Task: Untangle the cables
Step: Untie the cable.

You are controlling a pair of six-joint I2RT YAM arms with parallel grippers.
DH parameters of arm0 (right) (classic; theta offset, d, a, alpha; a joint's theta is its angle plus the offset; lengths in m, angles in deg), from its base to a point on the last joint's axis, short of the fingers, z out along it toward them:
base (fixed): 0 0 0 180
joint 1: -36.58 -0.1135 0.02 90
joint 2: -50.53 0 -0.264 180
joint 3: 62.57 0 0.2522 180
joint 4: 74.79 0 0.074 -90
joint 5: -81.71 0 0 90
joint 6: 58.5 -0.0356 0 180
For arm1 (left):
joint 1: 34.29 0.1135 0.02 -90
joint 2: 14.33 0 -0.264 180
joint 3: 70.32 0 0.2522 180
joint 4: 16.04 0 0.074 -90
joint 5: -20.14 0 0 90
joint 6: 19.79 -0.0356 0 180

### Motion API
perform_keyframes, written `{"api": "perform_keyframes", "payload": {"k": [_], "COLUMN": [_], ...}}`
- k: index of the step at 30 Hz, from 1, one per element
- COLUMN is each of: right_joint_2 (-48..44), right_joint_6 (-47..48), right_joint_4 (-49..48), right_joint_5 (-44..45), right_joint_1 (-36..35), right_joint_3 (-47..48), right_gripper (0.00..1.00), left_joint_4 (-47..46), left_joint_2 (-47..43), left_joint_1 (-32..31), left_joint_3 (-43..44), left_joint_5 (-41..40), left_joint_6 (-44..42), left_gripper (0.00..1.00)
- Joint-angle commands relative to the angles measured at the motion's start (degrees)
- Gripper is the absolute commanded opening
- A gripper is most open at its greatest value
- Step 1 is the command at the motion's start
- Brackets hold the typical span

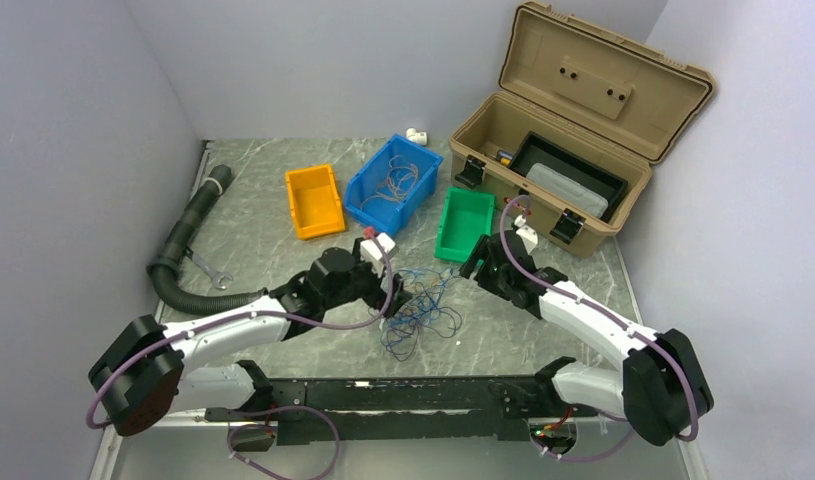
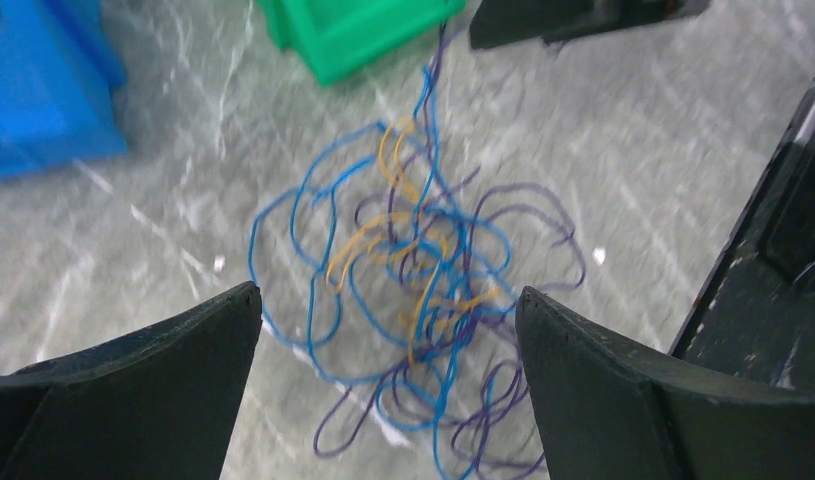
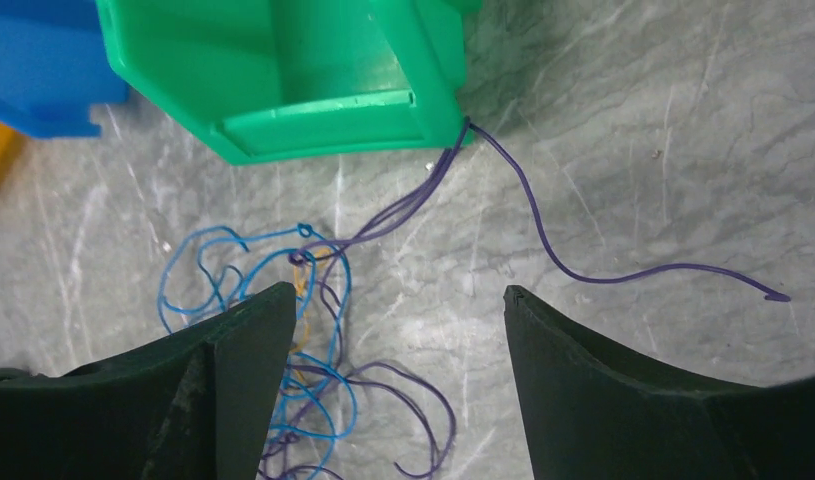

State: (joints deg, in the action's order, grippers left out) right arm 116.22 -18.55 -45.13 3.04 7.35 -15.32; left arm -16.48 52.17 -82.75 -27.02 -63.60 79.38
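Both gape empty: left gripper facing the cables; only the right gripper sees a purple strand ending loose (near the green bin).

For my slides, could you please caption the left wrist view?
Open left pincer over tangled blue, orange and purple cables.

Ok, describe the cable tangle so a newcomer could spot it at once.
Find the tan toolbox standing open at the far right, then the green bin just in front of it. Nearer than that bin, the cable tangle lies on the marble tabletop. Unlike the wires inside the blue bin, it sprawls loose in the open, mixing blue, orange and purple strands.
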Motion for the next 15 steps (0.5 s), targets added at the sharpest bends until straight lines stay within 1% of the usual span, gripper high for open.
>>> {"api": "perform_keyframes", "payload": {"k": [1, 3, 7, 9, 12, 15], "right_joint_2": [0.1, 0.8, 3.0, 4.2, 5.5, 5.9], "right_joint_6": [-5.9, -8.3, -10.0, -10.2, -10.3, -11.0], "right_joint_4": [-5.3, -6.4, -8.6, -8.6, -8.9, -9.7], "right_joint_5": [0.8, 2.0, 2.7, 3.0, 3.1, 3.3], "right_joint_1": [1.2, 1.4, 1.7, 1.9, 2.0, 2.1], "right_joint_3": [0.8, 0.1, -0.3, 0.3, 0.6, 0.5], "right_gripper": [0.77, 0.74, 0.7, 0.69, 0.62, 0.53], "left_joint_4": [-1.2, -4.2, -13.3, -12.7, -12.0, -10.9], "left_joint_2": [3.4, 4.4, 7.1, 8.4, 9.8, 10.9], "left_joint_1": [0.0, -0.1, 0.0, -0.1, -0.1, -0.1], "left_joint_3": [6.9, 6.7, 2.5, 2.7, 3.9, 5.2], "left_joint_5": [3.5, 3.2, 2.6, 3.4, 5.1, 5.8], "left_joint_6": [1.3, 0.8, -2.3, -1.9, -2.2, -2.3], "left_gripper": [0.99, 0.99, 0.99, 0.98, 0.95, 0.93]}}
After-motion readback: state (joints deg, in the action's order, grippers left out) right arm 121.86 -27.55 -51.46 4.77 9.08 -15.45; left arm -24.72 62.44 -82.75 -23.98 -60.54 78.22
